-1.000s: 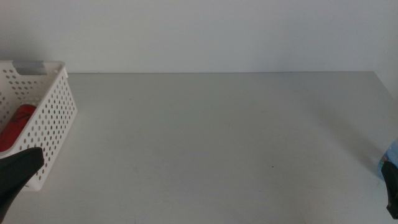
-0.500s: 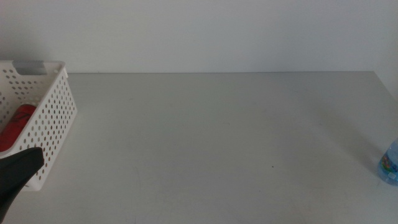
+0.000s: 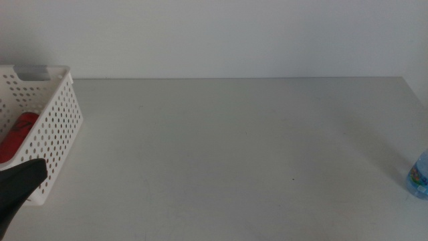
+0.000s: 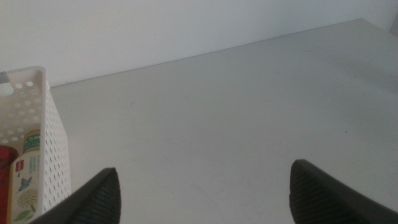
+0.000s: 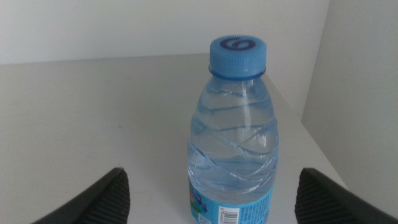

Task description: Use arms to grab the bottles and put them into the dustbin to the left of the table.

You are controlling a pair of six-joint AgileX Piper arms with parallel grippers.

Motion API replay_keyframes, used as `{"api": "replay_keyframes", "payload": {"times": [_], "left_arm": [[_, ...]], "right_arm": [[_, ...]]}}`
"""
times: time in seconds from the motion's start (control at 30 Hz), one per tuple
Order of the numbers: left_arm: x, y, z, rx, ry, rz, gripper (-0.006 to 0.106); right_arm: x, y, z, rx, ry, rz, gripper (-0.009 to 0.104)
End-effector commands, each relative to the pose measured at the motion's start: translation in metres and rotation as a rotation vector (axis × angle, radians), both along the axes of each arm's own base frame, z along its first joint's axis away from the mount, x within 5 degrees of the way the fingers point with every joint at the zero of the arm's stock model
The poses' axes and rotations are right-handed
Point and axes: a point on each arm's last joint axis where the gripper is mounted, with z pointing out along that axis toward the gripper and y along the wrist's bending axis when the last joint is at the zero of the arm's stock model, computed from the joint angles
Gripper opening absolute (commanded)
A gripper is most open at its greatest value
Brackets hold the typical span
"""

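Note:
The white perforated dustbin (image 3: pixel 57 127) stands at the table's left edge. The red soda can (image 3: pixel 20 132) lies in it. In the left wrist view the dustbin (image 4: pixel 46 118) holds the tea bottle (image 4: pixel 25 183) beside the can (image 4: pixel 5 155). My left gripper (image 4: pixel 202 199) is open and empty next to the dustbin, and shows as a dark shape (image 3: pixel 17 189) in the middle view. The small blue-capped water bottle (image 3: pixel 420 175) stands upright at the table's right edge. My right gripper (image 5: pixel 214 202) is open, its jaws wide on either side of the bottle (image 5: pixel 233 143) without touching it.
The light grey table (image 3: pixel 234 147) stretches bare between the dustbin and the water bottle. A white wall runs behind the table's far edge. The table's right edge lies just beyond the bottle.
The dark shape of my right gripper at the middle view's right edge has left that view, uncovering the water bottle. The left gripper has not moved.

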Motion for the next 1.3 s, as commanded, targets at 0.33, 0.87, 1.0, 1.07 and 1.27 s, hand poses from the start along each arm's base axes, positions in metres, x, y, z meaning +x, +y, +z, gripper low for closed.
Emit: {"api": "replay_keyframes", "payload": {"times": [0.33, 0.87, 1.0, 1.07, 1.27], "left_arm": [[0.001, -0.001, 0.014, -0.045, -0.079, -0.002, 0.092], [0.001, -0.001, 0.014, -0.045, -0.079, -0.002, 0.092], [0.001, -0.001, 0.014, -0.045, -0.079, -0.002, 0.092], [0.001, -0.001, 0.014, -0.045, -0.079, -0.002, 0.092], [0.001, -0.001, 0.014, -0.045, -0.079, -0.002, 0.092]], "right_arm": [[0.015, -0.01, 0.002, -0.15, -0.127, -0.037, 0.086], [0.067, -0.029, -0.01, -0.165, -0.083, -0.037, 0.086], [0.076, -0.032, -0.016, -0.146, -0.072, -0.036, 0.086], [0.08, -0.033, -0.017, -0.139, -0.081, -0.037, 0.086], [0.093, -0.037, -0.024, -0.127, -0.089, -0.032, 0.086]]}}
